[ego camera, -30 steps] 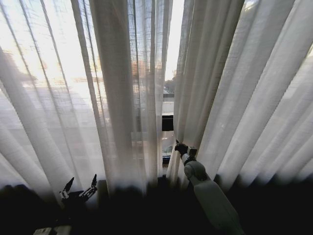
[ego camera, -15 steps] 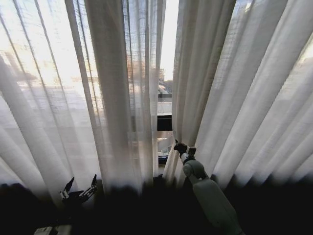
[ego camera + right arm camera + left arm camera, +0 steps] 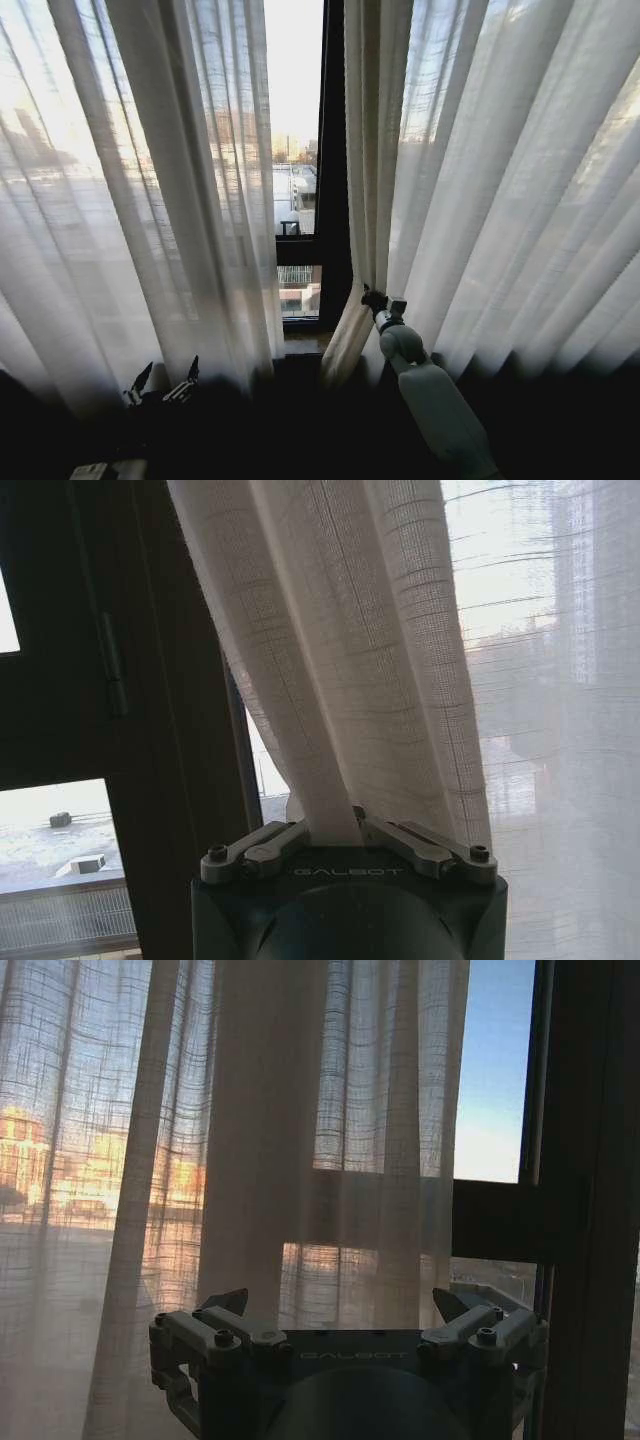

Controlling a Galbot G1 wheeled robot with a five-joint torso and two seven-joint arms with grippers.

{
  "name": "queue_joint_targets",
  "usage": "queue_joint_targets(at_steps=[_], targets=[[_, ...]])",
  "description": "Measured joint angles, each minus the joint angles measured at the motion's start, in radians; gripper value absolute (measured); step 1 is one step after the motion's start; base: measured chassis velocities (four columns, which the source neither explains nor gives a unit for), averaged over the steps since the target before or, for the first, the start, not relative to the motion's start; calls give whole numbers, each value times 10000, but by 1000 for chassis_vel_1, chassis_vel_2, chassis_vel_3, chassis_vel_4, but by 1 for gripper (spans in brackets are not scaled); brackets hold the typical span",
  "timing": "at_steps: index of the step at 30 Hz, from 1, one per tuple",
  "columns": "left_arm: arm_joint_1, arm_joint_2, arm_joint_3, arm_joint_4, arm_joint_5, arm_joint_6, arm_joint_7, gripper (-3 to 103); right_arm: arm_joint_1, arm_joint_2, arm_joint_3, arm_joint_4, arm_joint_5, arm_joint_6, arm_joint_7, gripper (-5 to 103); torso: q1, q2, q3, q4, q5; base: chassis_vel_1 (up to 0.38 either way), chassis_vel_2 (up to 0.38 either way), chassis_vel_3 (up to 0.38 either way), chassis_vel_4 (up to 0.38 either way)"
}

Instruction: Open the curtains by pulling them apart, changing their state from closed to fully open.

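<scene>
The gap between the curtains has widened within the last second from a narrow slit to a clear opening, baring the dark window frame [image 3: 335, 150] and the view outside; part of the whole-scene shift belongs to the head camera moving, but the parting itself is real, and it suggests the task is under way yet short of fully open, since both panels cover most of the glass. The right curtain panel [image 3: 480, 180] hangs to the right of the frame, its inner edge gathered low into a bunch; the right end effector [image 3: 374, 300] has its fingers pressed together on that bunched edge, a thick fold of cloth rising straight out from between them in the right wrist view [image 3: 355, 660]. The left curtain panel [image 3: 150, 190] hangs left of the gap, untouched; the left end effector [image 3: 160, 385] waits low in front of its hem, fingers spread, nothing between them [image 3: 345, 1310]. Both panels run long from top to bottom, pleats near vertical; the gripped edge leans aslant, drawn down toward the right end effector at its foot.
</scene>
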State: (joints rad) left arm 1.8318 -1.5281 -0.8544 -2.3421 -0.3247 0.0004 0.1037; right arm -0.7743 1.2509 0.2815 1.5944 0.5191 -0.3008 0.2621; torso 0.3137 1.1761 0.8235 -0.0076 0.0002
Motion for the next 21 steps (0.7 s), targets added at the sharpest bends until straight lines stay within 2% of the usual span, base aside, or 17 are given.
queue_joint_targets(at_steps=[21], targets=[[232, -24, 29, -124, 10, -169, 20, 100, -103, -94, 361, 102, 49, 18, 2, 0, 3, -1, 0, 1, -3, -356, -357, 347, 357]])
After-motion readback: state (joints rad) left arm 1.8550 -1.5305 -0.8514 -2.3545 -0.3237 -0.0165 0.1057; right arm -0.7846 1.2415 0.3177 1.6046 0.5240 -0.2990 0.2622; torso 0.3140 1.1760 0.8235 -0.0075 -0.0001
